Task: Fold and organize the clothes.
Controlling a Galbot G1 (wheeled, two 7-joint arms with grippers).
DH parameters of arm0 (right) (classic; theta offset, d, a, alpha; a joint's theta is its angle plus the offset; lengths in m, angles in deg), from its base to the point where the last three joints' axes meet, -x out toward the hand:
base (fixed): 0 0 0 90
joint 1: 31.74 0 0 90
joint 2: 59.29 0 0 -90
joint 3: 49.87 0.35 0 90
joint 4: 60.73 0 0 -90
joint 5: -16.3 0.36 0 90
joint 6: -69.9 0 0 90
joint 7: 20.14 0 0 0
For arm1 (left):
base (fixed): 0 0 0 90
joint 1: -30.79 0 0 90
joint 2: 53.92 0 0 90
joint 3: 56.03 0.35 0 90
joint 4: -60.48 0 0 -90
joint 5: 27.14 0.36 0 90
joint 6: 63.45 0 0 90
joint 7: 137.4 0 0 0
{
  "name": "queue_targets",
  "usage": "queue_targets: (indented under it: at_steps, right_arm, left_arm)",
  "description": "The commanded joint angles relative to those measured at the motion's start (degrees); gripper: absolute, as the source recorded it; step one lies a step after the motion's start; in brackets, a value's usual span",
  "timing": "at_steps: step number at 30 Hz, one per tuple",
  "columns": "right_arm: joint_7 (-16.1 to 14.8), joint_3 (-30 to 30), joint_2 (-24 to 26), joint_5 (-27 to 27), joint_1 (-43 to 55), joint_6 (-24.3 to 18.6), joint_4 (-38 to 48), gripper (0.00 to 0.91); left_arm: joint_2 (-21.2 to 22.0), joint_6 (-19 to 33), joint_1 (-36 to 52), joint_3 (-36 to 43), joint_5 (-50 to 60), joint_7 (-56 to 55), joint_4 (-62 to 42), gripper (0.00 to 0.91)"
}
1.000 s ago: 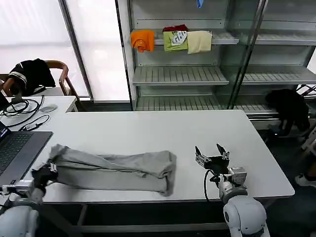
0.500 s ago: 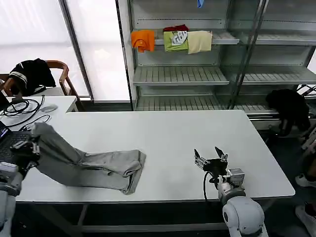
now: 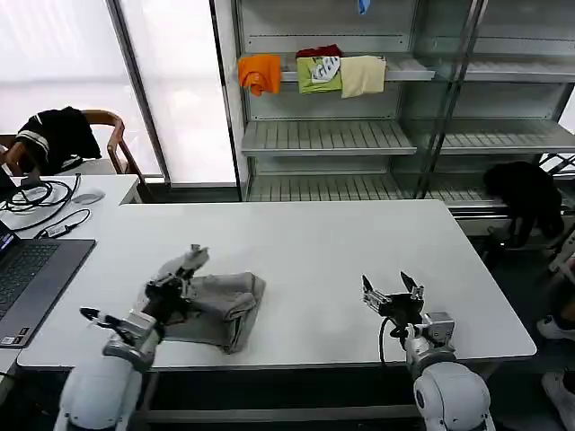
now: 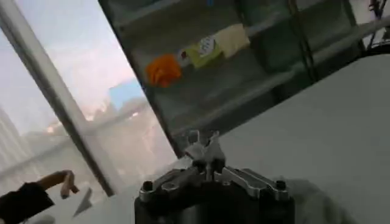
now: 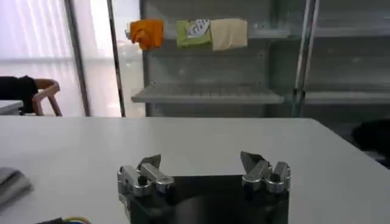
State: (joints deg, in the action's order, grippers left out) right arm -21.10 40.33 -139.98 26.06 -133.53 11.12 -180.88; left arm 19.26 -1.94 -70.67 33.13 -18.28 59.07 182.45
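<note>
Your left gripper (image 3: 186,266) is pinched on a raised tip of the light grey cloth shirt (image 3: 216,306), lifting it just above the rest. Beneath and beside that claw the shirt lies flat, doubled over in layers, on the white table (image 3: 305,242). Well off to its right, your right gripper (image 3: 393,288) hovers with fingers spread, holding nothing.

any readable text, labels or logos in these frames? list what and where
None can be read.
Green folded garment on the shelf: a white print, too blurred to read as letters.
Laptop keyboard: key legends too small.
Grey shirt, pinched by the left tool: no print showing.
Right tool: no markings visible.
</note>
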Motion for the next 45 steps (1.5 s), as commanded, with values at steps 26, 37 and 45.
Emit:
queue_targets:
  at_steps: [26, 37, 45]
  right_arm:
    - [-0.79, -0.27, -0.84, -0.45, 0.83, 0.09, 0.08, 0.907]
    - [-0.77, -0.77, -0.57, -0.33, 1.26, 0.10, 0.26, 0.907]
    - [-0.70, -1.60, -1.41, -0.95, 1.38, 0.36, 0.03, 0.907]
  left_arm:
    - [7.79, -2.41, -0.43, 7.94, -12.47, -4.28, 3.67, 0.907]
    - [-4.21, 6.17, -0.50, -22.95, -24.54, -1.06, -12.61, 0.907]
    - [-3.91, 4.67, 0.12, -21.85, -25.49, -1.42, -17.95, 0.907]
